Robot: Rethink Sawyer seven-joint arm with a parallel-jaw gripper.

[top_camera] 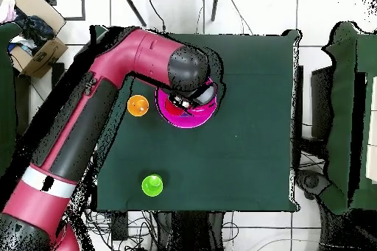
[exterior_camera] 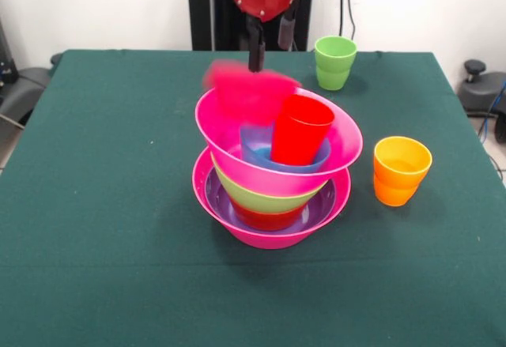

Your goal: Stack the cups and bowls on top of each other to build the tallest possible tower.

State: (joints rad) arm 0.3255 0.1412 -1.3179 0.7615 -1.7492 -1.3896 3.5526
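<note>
Gripper (exterior_camera: 269,50) just released blurry crimson bowl (exterior_camera: 249,84) over tower (exterior_camera: 273,175), mid-placement. Next: bowl settles, gripper moves away.

Cups, bowls all glossy smooth plastic w/ highlights: red cup (exterior_camera: 300,130), orange cup (exterior_camera: 402,170), green cup (exterior_camera: 335,62), top pink bowl (exterior_camera: 336,145), base pink bowl (exterior_camera: 273,232). Tabletop (exterior_camera: 118,205) covered in matt dark green cloth, slightly fuzzy. Arm (top_camera: 88,115) shell smooth, semi-gloss red.
</note>
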